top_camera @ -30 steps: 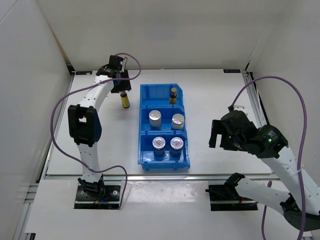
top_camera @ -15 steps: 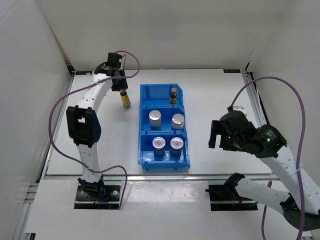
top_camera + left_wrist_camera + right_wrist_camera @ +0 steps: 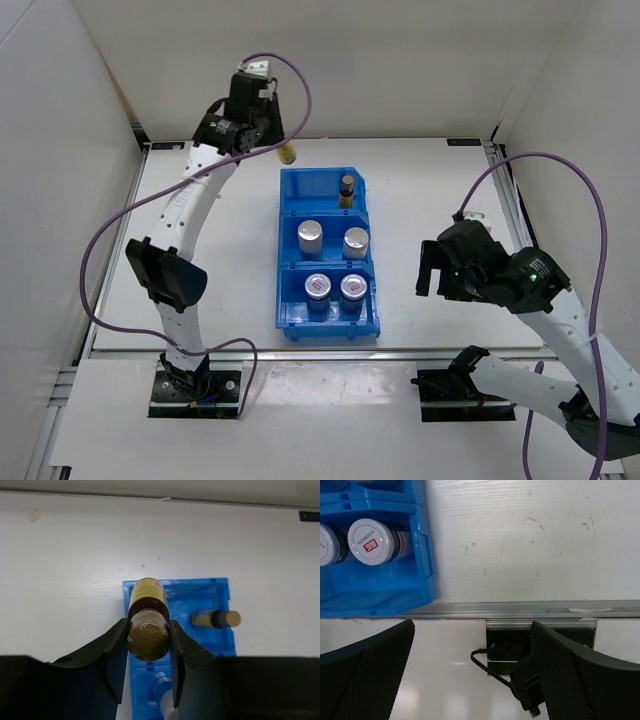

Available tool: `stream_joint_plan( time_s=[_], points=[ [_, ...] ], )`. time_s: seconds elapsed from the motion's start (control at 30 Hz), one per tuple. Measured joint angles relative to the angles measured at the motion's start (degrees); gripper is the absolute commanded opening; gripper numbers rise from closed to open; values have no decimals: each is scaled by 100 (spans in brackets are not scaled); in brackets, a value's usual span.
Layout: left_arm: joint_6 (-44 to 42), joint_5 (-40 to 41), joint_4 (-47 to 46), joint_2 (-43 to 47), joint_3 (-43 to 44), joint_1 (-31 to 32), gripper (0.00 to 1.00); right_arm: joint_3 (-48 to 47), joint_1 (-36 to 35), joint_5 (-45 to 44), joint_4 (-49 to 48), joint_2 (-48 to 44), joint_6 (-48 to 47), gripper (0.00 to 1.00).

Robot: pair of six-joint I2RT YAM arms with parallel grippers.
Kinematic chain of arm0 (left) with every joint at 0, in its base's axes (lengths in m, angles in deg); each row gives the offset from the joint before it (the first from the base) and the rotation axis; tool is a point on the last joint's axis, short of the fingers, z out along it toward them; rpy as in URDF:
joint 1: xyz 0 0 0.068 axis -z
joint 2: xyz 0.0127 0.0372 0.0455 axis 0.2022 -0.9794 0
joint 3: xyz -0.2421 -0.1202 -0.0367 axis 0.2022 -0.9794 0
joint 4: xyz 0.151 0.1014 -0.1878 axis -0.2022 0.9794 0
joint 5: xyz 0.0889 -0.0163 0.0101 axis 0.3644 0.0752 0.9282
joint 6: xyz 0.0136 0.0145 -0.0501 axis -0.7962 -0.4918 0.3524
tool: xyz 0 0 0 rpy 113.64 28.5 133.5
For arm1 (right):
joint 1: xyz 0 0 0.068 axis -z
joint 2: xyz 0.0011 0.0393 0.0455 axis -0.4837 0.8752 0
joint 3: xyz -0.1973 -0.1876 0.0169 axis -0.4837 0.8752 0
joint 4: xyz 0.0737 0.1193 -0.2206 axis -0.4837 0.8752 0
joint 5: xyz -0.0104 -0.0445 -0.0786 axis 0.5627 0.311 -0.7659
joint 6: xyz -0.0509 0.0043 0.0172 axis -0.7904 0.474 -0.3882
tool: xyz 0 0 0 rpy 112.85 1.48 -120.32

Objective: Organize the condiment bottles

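Blue plastic bin [image 3: 330, 328] sits in the middle of the table [image 3: 200, 260] when I look down from above. My left gripper [image 3: 275, 150] is up in the air near the far left corner of the bin. It is shut tight on an amber bottle [image 3: 287, 152], which is tipped on its side. A second amber bottle [image 3: 347, 190] stands in the far part of the bin. Two silver jars stand side by side in the middle part. Two white-blue bottles [image 3: 318, 288] [image 3: 351, 288] stand in the near part. My right gripper [image 3: 426, 268] is off to the right of the bin, well apart from it, and holds nothing.

From the left wrist, I see the amber bottle [image 3: 147, 630] squeezed between the two dark fingers [image 3: 112, 655], its round end facing me. Below it are the bin [image 3: 222, 587] and the second amber bottle [image 3: 215, 618].

From the right wrist, the gripper's two black fingers [image 3: 370, 670] are spread wide with nothing between them. Under them is the near edge of the table [image 3: 520, 540]. At the top left is a corner of the bin [image 3: 422, 555] with one white-blue bottle [image 3: 368, 535] showing its red mark, and the other one [image 3: 325, 537] is cut off by the edge.
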Motion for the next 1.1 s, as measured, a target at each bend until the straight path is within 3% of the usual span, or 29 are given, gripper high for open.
stream_joint_plan(
  time_s=[0.23,0.63,0.83,0.93,0.97,1.1],
  points=[
    [44,0,11,-396,48,778,11,0,0,42,-2,-15,13,100],
    [199,94,85,-1320,-170,841,11,15,0,42,0,-229,50,100],
    [273,96,76,-1600,-258,841,24,42,0,44,-2,-240,149,100],
    [297,96,76,-1639,-299,841,53,44,2,42,-2,-289,184,100],
    [310,96,72,-1641,-308,841,73,48,0,42,-2,-310,190,100],
    [302,125,-4,-1641,-308,841,100,52,0,42,0,-372,199,100]
  ],
)
